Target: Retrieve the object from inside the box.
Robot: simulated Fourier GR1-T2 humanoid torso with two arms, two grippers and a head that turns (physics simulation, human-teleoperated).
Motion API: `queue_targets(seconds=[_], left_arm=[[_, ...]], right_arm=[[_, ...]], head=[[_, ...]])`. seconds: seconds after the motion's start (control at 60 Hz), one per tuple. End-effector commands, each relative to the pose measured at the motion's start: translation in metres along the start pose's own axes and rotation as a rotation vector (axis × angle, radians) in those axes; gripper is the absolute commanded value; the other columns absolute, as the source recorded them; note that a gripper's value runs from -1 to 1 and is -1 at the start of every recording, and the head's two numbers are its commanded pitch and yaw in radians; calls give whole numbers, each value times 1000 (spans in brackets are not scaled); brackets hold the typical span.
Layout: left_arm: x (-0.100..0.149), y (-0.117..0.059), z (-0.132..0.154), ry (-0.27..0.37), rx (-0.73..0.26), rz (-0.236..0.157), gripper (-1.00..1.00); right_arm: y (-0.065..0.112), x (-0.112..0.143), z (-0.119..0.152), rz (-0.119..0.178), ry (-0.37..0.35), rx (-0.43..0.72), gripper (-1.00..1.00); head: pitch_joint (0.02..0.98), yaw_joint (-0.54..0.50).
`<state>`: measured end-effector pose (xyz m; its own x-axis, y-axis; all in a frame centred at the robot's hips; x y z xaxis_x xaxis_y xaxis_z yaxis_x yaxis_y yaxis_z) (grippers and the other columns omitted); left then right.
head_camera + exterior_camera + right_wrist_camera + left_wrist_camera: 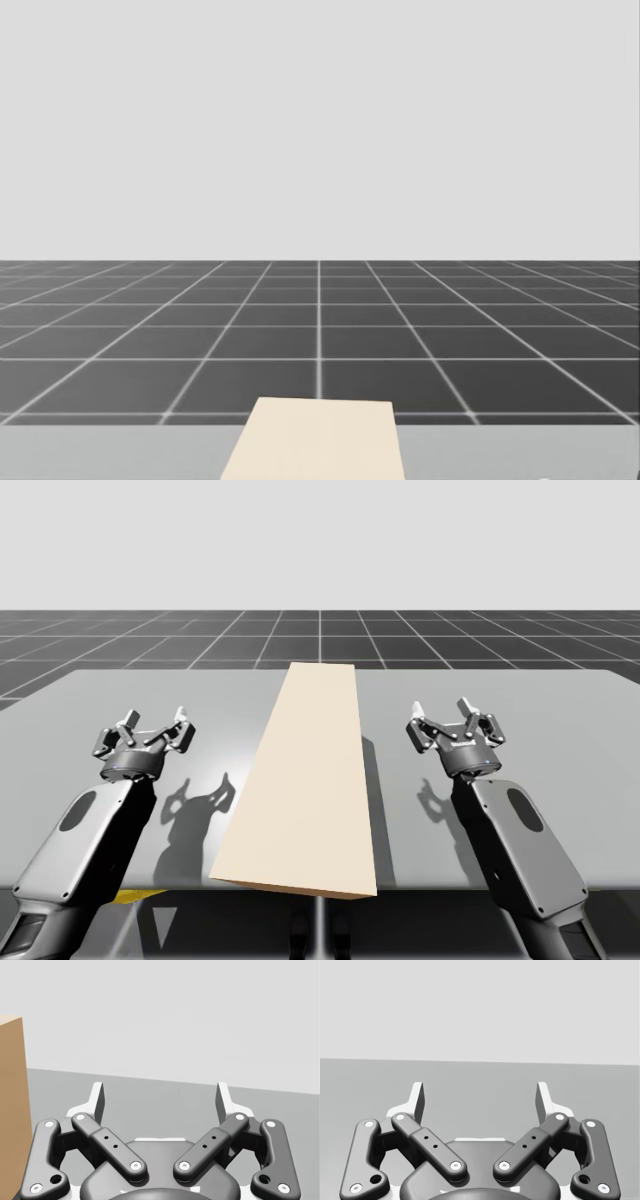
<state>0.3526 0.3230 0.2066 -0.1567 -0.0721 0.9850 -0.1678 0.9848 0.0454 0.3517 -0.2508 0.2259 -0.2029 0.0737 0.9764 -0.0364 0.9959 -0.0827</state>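
A dark gridded floor (320,330) stretches behind the grey table (560,780). Down the table's middle, from its near edge toward the far one, stands the long beige box (305,780). Its top is one plain closed face, so whatever it holds is hidden. In the head view only the box's far end (315,445) shows. My left gripper (155,720) hovers over the table well to the box's left. My right gripper (450,718) hovers nearer the box on its right, not touching it. The left wrist view shows the left gripper (480,1097) spread wide with bare table ahead. The right gripper (160,1097) is likewise released and holds nothing, with the box's brown side (11,1110) just beside it, toward my other arm.
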Motion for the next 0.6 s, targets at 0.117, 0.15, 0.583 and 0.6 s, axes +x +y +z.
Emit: queue_targets(seconds=[0.117, 0.15, 0.583, 0.6], left_arm=[[-4, 1, -2, 47, -18, 1, -1000], [-8, 0, -5, 127, -63, 1, -1000], [-19, -69, 46, 153, -628, -250, -1000], [-19, -72, 48, 152, -640, -250, -1000]], right_arm=[[0, -6, 0, 19, 37, 30, -1000], [-2, -8, -1, 33, 62, 43, -1000], [45, -26, 32, 90, 113, 608, -1000], [45, -26, 32, 93, 108, 611, -1000]], head=[[99, -3], [99, -3], [94, -16], [93, -17]])
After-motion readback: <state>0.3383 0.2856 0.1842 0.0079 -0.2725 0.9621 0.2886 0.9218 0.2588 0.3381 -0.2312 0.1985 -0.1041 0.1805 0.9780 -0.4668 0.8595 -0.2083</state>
